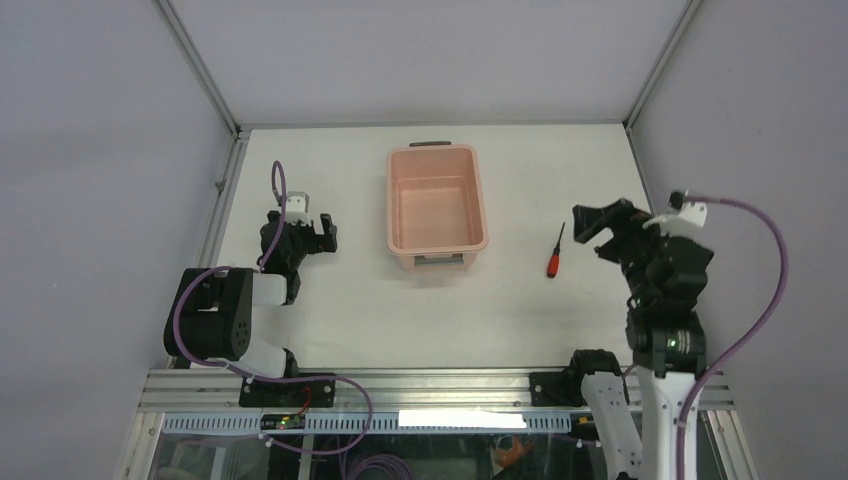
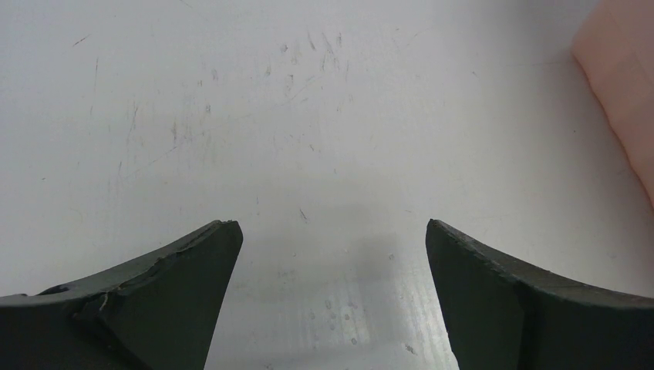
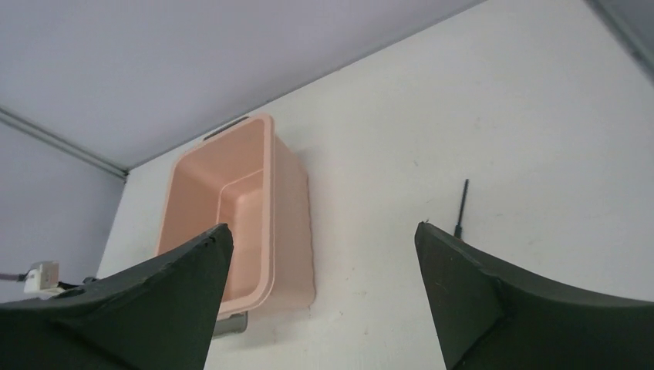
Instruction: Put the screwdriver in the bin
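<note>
- The screwdriver (image 1: 553, 252) lies flat on the white table (image 1: 350, 310), right of the bin (image 1: 388, 200) and apart from it, between the bin and the right pincer (image 1: 592, 238)
- Its red handle is at the near end, and its thin dark shaft points toward the far edge, tilted slightly right
- In the right wrist view only the shaft of the screwdriver (image 3: 462, 204) shows, rising from behind the right-hand finger (image 3: 493, 308); the handle is hidden there
- The right pincer (image 3: 324, 231) is spread wide and has hold of nothing; it hangs above the table (image 3: 501, 116) just right of the screwdriver, not touching it
- The bin stands upright at the middle of the table toward the far edge, long side running near to far, with a grey handle (image 1: 431, 144) at its far end and another (image 1: 440, 262) at its near end
- The right wrist view looks into the bin (image 3: 293, 231), whose inside shows a bare pink floor
- The left pincer (image 1: 325, 233) sits low over the table left of the bin, pointing toward it but apart from it
- In the left wrist view the left pincer (image 2: 332, 231) gapes wide with only scuffed table (image 2: 308, 116) between its fingers; a blurred pink edge of the bin (image 2: 625, 100) shows at the right
</note>
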